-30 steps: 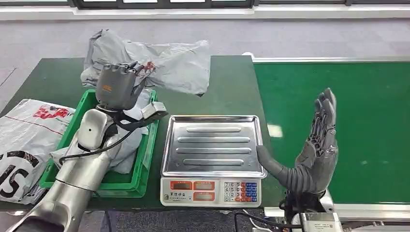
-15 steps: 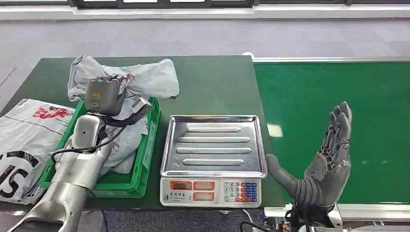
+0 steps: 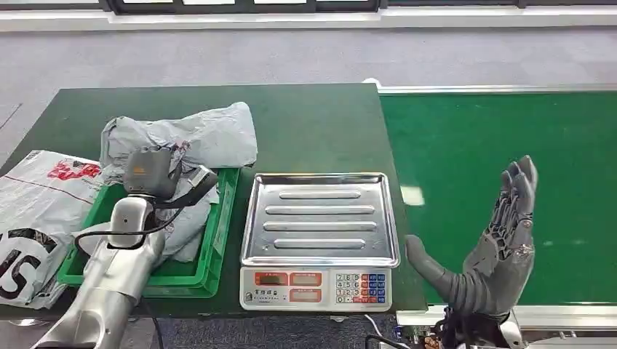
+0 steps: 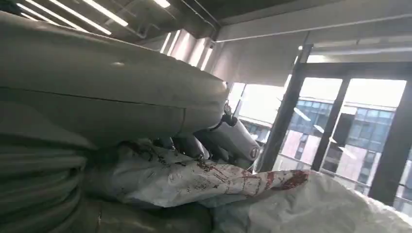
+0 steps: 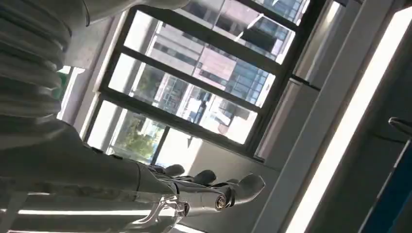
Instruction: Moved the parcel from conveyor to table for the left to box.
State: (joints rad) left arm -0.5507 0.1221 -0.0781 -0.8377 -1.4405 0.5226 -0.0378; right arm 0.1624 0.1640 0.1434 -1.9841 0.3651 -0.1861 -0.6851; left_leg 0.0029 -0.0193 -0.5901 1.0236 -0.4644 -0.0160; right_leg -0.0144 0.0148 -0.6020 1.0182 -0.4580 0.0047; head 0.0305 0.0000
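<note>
- Parcel, a crumpled grey plastic mailing bag with red print (image 3: 190,138), lies partly on the dark green desk (image 3: 313,127) and partly over the far end of a shallow green plastic crate (image 3: 218,247).
- Left hand (image 3: 149,172) sits over the near edge of this grey bag, above the crate, at the end of a silver arm that comes up from below.
- In the left wrist view, the left hand (image 4: 145,116) has its thumb and dark fingers (image 4: 233,141) closed on a fold of the grey plastic (image 4: 204,177), which shows red smudged print.
- More grey bags (image 3: 188,225) lie heaped inside the crate under the left arm.
- A large white plastic mailing bag with red and black lettering (image 3: 36,218) lies on the desk just left of the crate, just short of the near edge.
- A weighing scale with a ribbed steel tray and a white keypad front (image 3: 320,225) stands on the desk just right of the crate.
- Right hand (image 3: 491,251) is raised upright beside the scale, in front of the bright green conveyor belt (image 3: 502,160), palm turned toward the scale.
- Its fingers (image 3: 518,190) are straight and close together, the thumb stuck out toward the scale, and they hold nothing.
- In the right wrist view, the right hand (image 5: 194,191) reaches out straight against windows and a ceiling light strip.
</note>
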